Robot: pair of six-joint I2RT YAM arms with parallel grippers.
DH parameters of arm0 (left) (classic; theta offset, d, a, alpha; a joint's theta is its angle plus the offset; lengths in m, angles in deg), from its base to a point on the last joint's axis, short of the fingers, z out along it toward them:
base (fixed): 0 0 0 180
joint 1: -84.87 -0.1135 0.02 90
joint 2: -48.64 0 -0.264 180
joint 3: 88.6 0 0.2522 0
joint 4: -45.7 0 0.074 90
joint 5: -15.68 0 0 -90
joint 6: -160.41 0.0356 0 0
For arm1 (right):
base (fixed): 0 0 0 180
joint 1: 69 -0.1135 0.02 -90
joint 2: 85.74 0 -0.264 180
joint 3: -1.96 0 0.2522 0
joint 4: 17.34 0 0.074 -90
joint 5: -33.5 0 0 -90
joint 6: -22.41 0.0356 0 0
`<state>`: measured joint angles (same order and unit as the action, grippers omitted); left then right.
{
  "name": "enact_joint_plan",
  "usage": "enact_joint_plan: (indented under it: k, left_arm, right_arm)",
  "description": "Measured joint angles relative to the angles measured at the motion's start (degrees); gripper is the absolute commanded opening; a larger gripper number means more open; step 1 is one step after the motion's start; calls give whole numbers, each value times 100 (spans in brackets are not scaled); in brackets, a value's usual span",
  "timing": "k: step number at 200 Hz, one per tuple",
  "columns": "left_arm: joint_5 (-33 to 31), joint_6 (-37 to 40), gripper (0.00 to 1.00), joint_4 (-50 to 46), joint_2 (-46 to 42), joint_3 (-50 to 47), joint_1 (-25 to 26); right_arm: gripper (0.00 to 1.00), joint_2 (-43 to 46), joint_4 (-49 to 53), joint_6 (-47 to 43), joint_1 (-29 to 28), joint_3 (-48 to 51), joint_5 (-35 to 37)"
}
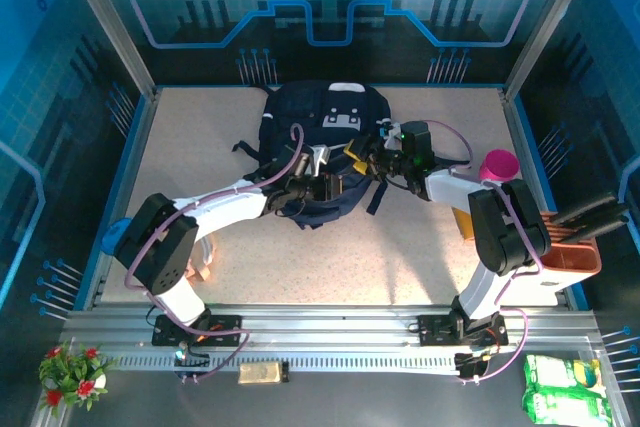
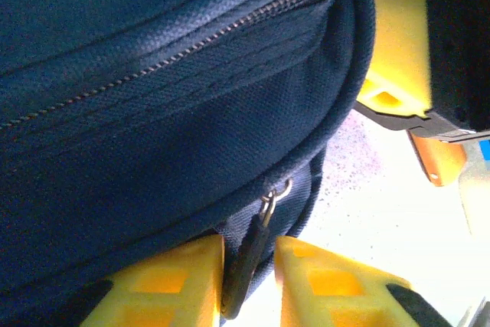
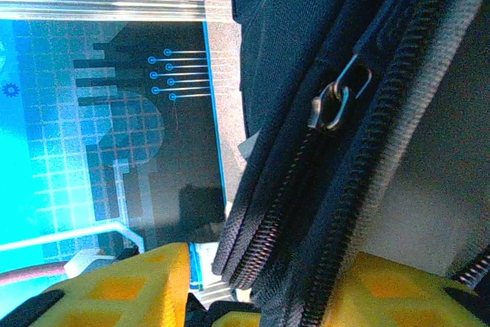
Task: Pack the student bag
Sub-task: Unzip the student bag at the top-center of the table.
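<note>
lying toward the far middle of the table (image 1: 400, 257), the student bag (image 1: 325, 112) is showing its pale patches. the left gripper (image 2: 249, 289) is flanking the black zipper pull (image 2: 243, 269), possibly pinching it; i cannot tell. the right gripper (image 3: 264, 300) is standing apart around the bag's zippered edge.

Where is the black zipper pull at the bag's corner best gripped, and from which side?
Pinch the black pull tab below its metal ring, approaching end-on from its free tip. It dangles clear of the student bag, and the left gripper straddles it that way.
</note>
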<state>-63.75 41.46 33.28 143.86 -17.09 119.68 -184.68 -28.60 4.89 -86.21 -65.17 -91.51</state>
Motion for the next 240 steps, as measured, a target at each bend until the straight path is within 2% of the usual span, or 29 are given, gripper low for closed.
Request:
enact_joint_plan:
  k: [24, 43, 70, 93, 119, 153, 180, 199, 240]
  left_arm:
    - [-190, 138, 6, -129, 2, 46, 33]
    - [-334, 251, 1, -249, -35, 61, 63]
    - [-511, 308, 0, -452, -238, -7, 57]
    - [-601, 345, 0, -529, -496, -313, -24]
    - [-647, 345, 0, -581, -800, -804, -350]
    - [-614, 389, 0, -647, -1156, -1220, -914]
    - [-448, 553, 0, -667, -1193, -1217, -977]
    - [-361, 717, 0, -732, -1193, -1152, -850]
    - [-367, 1137, 0, -957, -1117, -518, -149]
  right_arm:
    - [36, -4, -4, 22, 0, 7, 4]
    - [26, -9, -131, 74, 2, 94, 31]
    - [18, -9, -570, 199, 2, 382, 142]
    - [15, -7, -872, 299, 13, 577, 199]
    - [14, 4, -1019, 319, 57, 691, 214]
    - [15, 140, -1025, 317, 168, 872, 275]
    - [26, 221, -1091, 407, 236, 986, 319]
    - [37, 328, -1137, 533, 256, 1071, 411]
    - [41, 841, -883, 678, 138, 1132, 885]
